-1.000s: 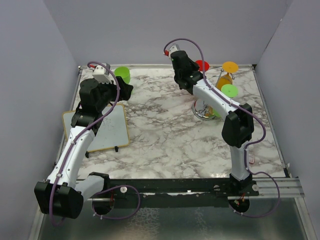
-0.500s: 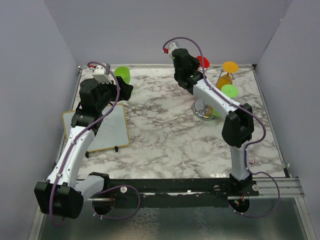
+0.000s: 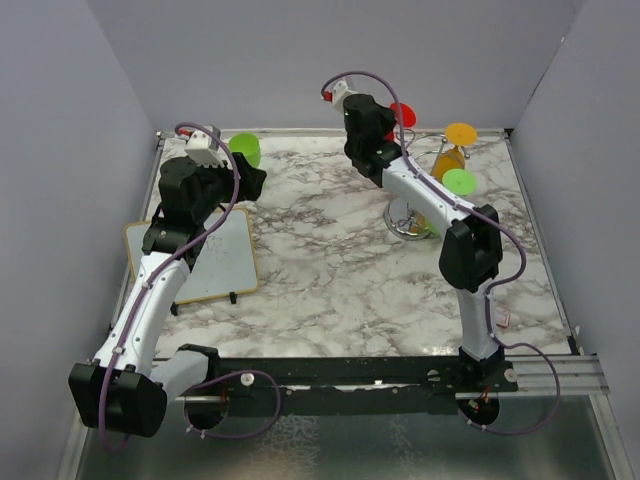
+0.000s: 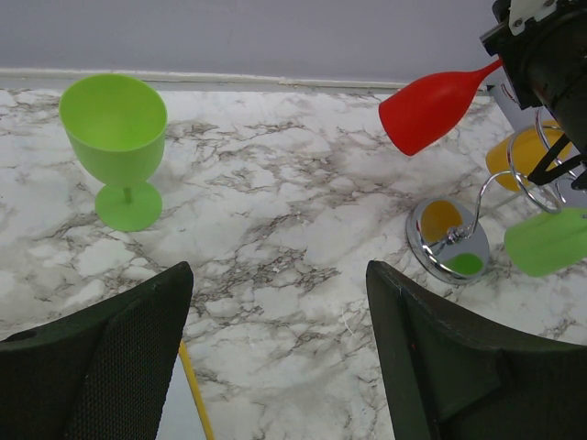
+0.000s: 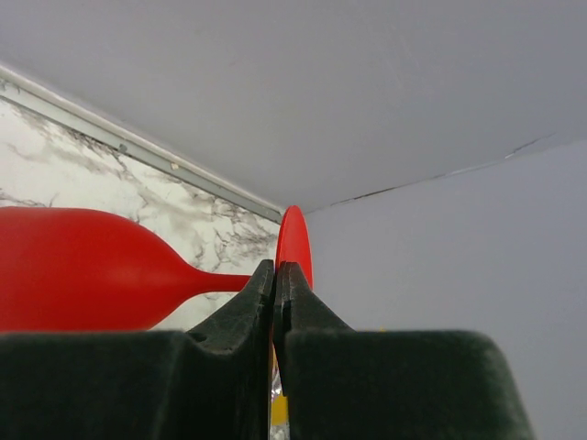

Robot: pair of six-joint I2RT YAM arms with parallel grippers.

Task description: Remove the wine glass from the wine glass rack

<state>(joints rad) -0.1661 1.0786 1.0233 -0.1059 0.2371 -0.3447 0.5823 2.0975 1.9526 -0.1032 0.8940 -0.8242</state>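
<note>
My right gripper (image 3: 383, 128) (image 5: 277, 268) is shut on the round foot of a red wine glass (image 5: 83, 266) and holds it in the air, bowl tilted down toward the table. The glass shows in the left wrist view (image 4: 431, 110), clear of the rack and up to its left. The silver wire wine glass rack (image 3: 408, 222) (image 4: 449, 243) stands at the back right. An orange glass (image 3: 452, 152) and a green glass (image 3: 458, 181) hang upside down on it. My left gripper (image 3: 245, 183) (image 4: 280, 275) is open and empty over the marble top, far left of the rack.
A green wine glass (image 3: 245, 150) (image 4: 115, 124) stands upright at the back left, near my left gripper. A yellow-edged whiteboard (image 3: 215, 255) lies on the left side. Grey walls close in the back and both sides.
My right gripper has risen and drawn back slightly to the left with the red glass, carrying it away from the rack. The left arm has not moved.
</note>
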